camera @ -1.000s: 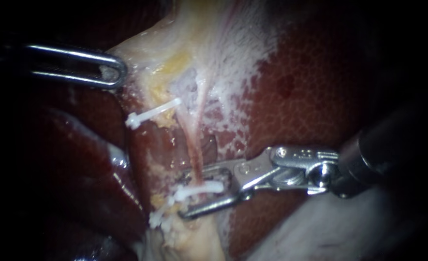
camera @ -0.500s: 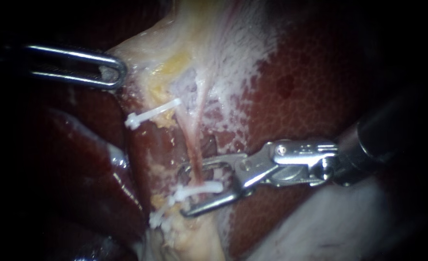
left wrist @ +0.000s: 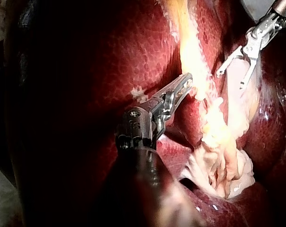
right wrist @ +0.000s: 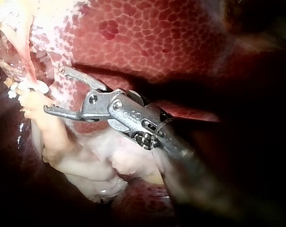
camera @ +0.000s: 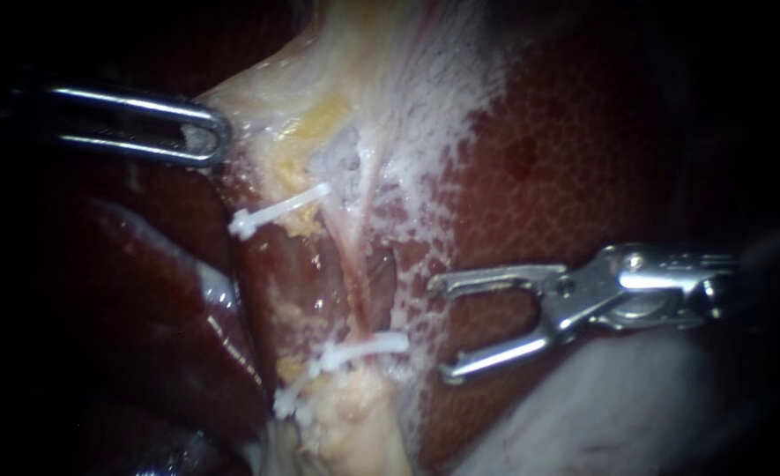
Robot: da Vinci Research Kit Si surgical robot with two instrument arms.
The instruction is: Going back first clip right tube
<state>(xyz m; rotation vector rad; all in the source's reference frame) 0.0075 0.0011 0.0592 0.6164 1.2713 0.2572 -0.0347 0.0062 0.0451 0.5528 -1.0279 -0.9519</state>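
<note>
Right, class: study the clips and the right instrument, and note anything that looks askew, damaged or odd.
Nothing stands out. The lower clip lies across the tube, and the right instrument stands apart from it, jaws open and empty.

My right instrument point(camera: 441, 329) held its jaws wide apart and empty, just to the right of the lower white clip point(camera: 367, 345). It touched neither that clip nor the thin pink tube point(camera: 352, 264) the clip crossed. An upper white clip point(camera: 275, 211) lay across the pale tissue point(camera: 381, 70) higher up. My left instrument point(camera: 209, 137) rested at that tissue's left edge, with dark red liver point(camera: 575, 150) around.
</note>
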